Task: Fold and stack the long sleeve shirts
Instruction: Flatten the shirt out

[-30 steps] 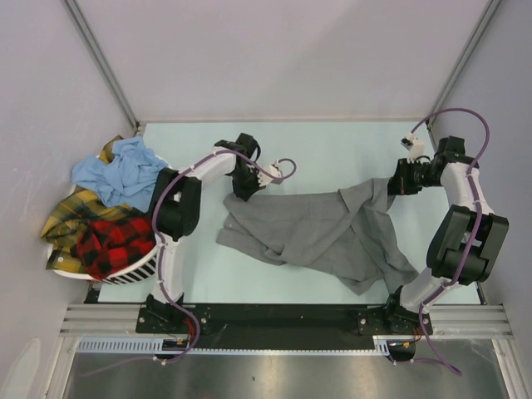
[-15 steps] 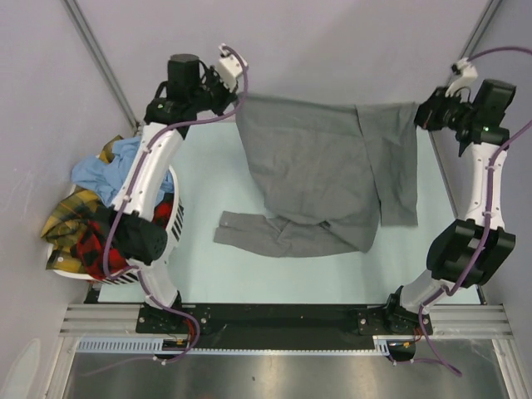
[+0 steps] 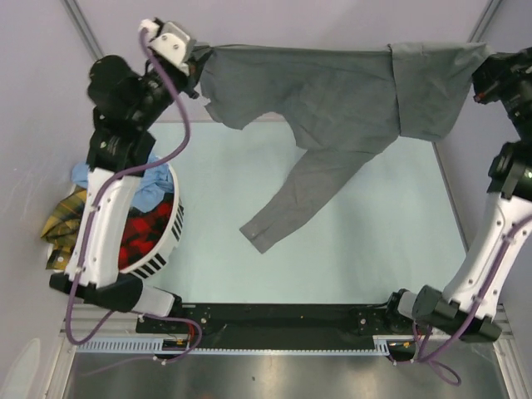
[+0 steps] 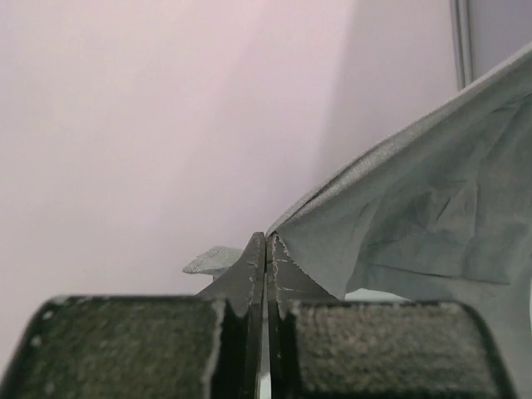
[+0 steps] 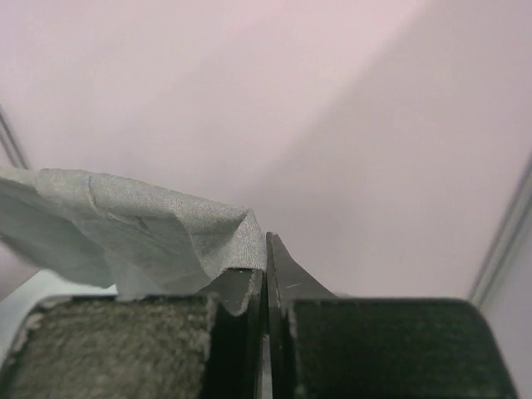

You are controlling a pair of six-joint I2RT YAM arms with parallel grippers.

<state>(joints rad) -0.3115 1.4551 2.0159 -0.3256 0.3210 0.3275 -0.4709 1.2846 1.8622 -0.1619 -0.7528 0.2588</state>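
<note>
A plain grey long sleeve shirt [image 3: 332, 96] hangs stretched in the air between both arms, high above the table. My left gripper [image 3: 199, 62] is shut on its left edge; in the left wrist view the grey cloth [image 4: 399, 224] runs off to the right from the closed jaws. My right gripper [image 3: 485, 75] is shut on its right edge, and the cloth [image 5: 141, 233] drapes left of the jaws. One sleeve [image 3: 291, 204] dangles down toward the table. Light blue [image 3: 154, 174], yellow plaid [image 3: 62, 224] and red-and-black plaid [image 3: 141, 237] shirts lie heaped at the left.
A white slotted basket [image 3: 166, 245] at the left edge holds the heaped shirts, partly behind my left arm. The pale green table top [image 3: 374, 241] lies below the hanging shirt. Grey walls and metal posts close in the back and sides.
Both arms rose from table height to high up and spread apart, lifting the grey shirt off the table until it hangs spread out with one sleeve dangling.
</note>
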